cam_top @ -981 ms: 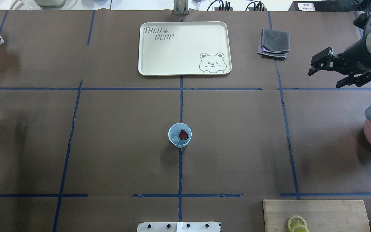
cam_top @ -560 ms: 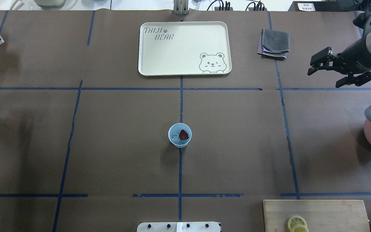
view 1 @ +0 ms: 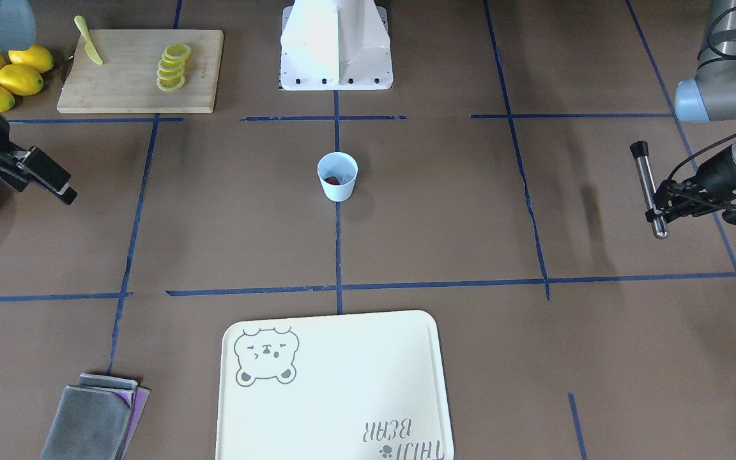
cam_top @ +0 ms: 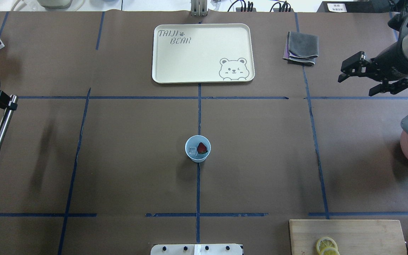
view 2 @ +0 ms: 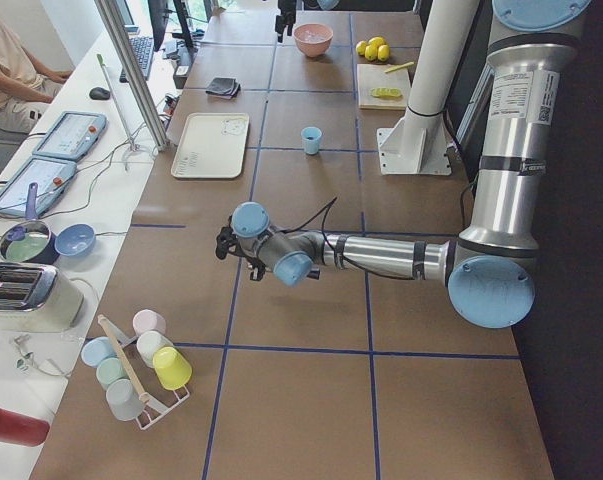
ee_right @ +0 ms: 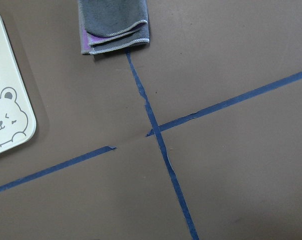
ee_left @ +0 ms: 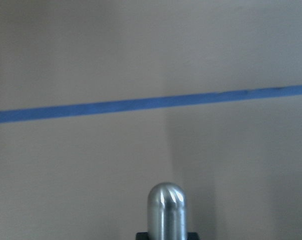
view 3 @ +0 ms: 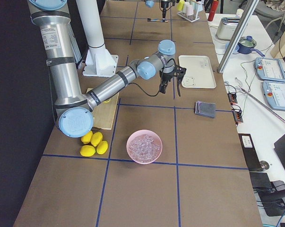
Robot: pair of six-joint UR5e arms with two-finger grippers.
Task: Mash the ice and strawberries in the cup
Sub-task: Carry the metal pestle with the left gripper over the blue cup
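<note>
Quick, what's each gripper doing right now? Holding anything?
The left gripper: closed on a metal rod.
The right gripper: open, holding nothing.

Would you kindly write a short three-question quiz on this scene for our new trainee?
1. True or false: the left gripper holds a metal rod.
2. What lies in the cup? A nothing; B a strawberry and ice; C a spoon.
3. Fill in: the right gripper is ___ and holds nothing.
Key: 1 true; 2 B; 3 open.
</note>
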